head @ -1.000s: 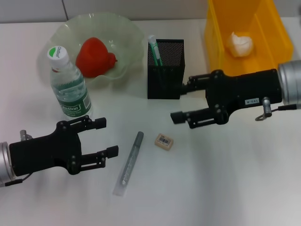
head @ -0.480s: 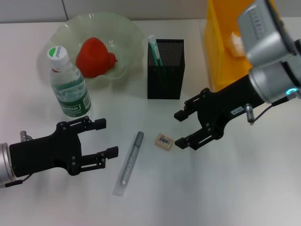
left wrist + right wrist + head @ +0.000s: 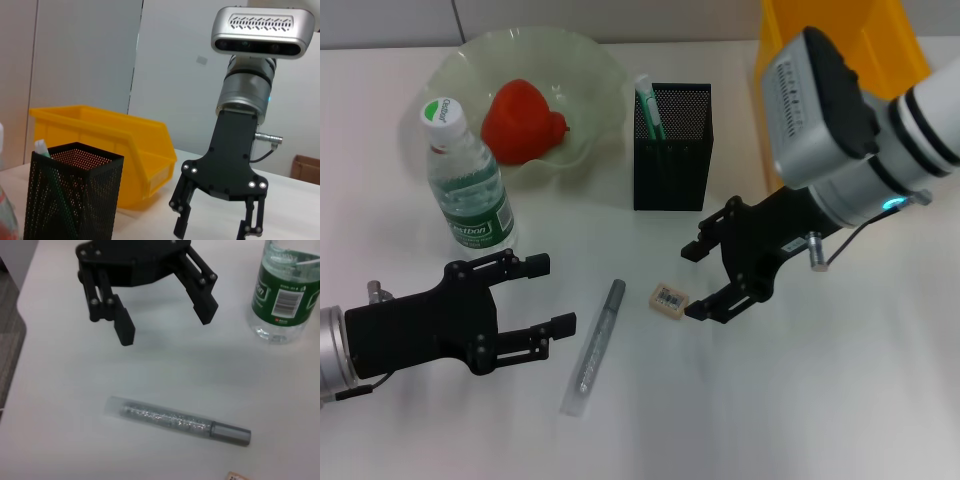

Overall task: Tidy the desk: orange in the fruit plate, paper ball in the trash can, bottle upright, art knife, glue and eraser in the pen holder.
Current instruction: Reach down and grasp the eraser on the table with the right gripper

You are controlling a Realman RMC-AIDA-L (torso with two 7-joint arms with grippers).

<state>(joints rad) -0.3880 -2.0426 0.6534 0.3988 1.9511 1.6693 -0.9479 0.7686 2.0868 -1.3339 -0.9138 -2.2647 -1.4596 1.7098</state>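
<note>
Swinging down from in front of the trash can (image 3: 880, 40) over the past second, the right gripper (image 3: 703, 280) now hangs with jaws spread just beside the eraser (image 3: 670, 299), which lies flat on the desk (image 3: 840, 400), one fingertip close to its edge without clearly touching it. The left gripper (image 3: 545, 296) has barely shifted, sitting low at the near left with its jaws open and nothing between them.

Only the head view takes in the whole layout: the orange (image 3: 523, 120) rests in the fruit plate (image 3: 585, 70), the bottle (image 3: 466, 185) stands upright in front of the plate, and the art knife (image 3: 649, 107) stands in the pen holder (image 3: 672, 150). The paper ball is hidden behind the right arm.

The left wrist view shows what the head camera cannot (a side-on look): the right gripper's fingers (image 3: 181, 220) pointing down at the tabletop, with the mesh holder in the left foreground and the yellow bin behind it. The right wrist view looks along the desk at the glue (image 3: 180, 420), lying flat and well apart from the open left gripper beyond it, with just a corner of the eraser at the frame's edge.

Bare white desk opens around the eraser toward the near and right sides; the glue lies near on its left.
</note>
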